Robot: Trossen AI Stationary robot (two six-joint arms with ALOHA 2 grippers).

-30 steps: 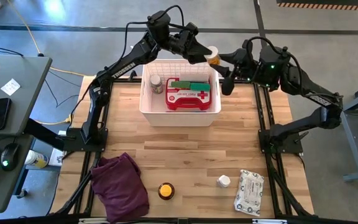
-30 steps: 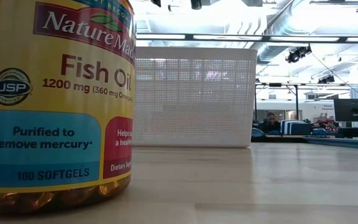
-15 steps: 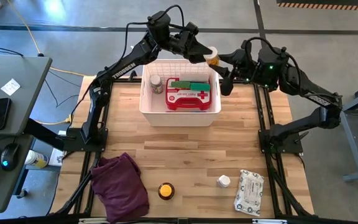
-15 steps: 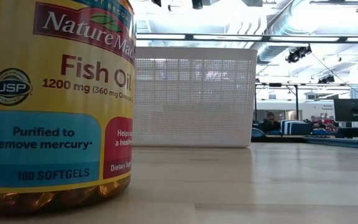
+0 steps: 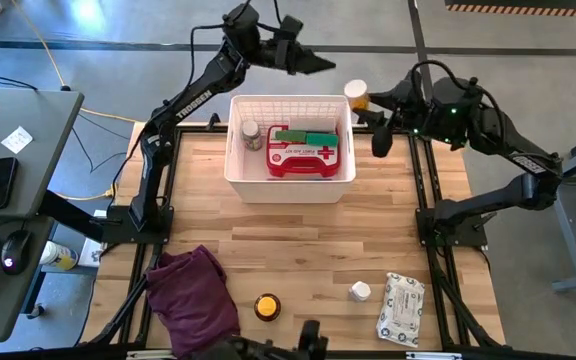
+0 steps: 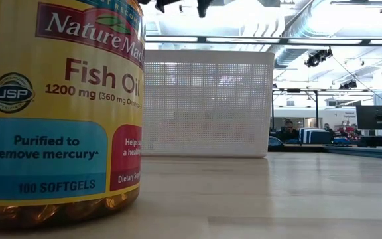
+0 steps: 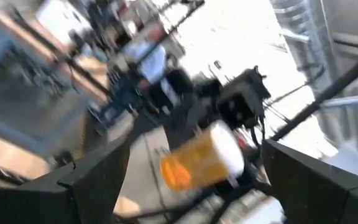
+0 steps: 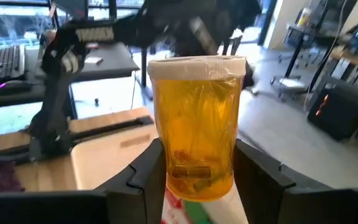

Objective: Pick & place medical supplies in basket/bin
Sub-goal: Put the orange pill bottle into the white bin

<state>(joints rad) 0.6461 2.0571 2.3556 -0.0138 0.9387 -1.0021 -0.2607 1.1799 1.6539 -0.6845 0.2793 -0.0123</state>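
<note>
1. Left gripper [image 5: 323, 64] has let go of the amber bottle [image 5: 356, 96] and pulled back behind the basket [image 5: 236, 170]; jaws now spread wide, holding nothing.
2. Handover looks complete: bottle now rests with the right arm alone, next due for the basket.
3. Basket already holds the red first-aid case [image 5: 303, 155] and a small bottle [image 5: 251, 134].
4. Right gripper [image 5: 364, 107], just beside the basket's far right corner: jaws part-closed on the amber bottle, held upright.
</note>
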